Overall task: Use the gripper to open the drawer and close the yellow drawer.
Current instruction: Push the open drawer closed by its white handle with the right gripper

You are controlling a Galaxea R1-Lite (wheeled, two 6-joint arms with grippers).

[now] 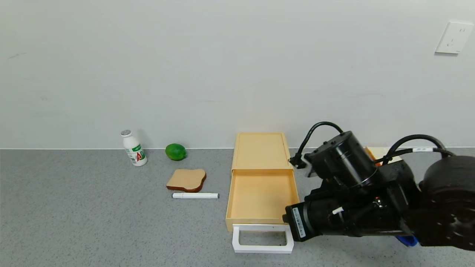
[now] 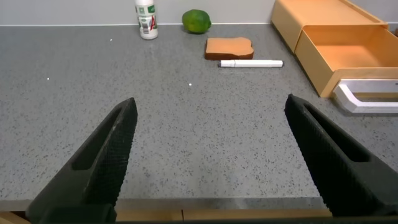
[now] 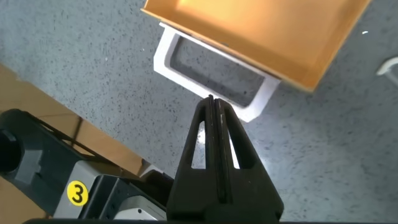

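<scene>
Yellow round sticker (image 3: 76, 193) on grey machine part in right wrist view: black digit "3". Small white bottle (image 1: 134, 148) by wall, green-and-white label: large red "A" legible, remaining print too small to read. White label (image 1: 299, 222) on black cylinder of right arm: dark print, unreadable. White marker (image 1: 195, 195): no legible print.

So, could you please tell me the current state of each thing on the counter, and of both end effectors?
yellow drawer: pulled open, tray empty
white handle: free, nothing gripping it
right end effector: shut, empty, tips well above the handle
left end effector: open, empty, above bare counter
bottle: upright, capped
toast slice: lying flat
white pen: lying flat, beside the toast
lime: whole
</scene>
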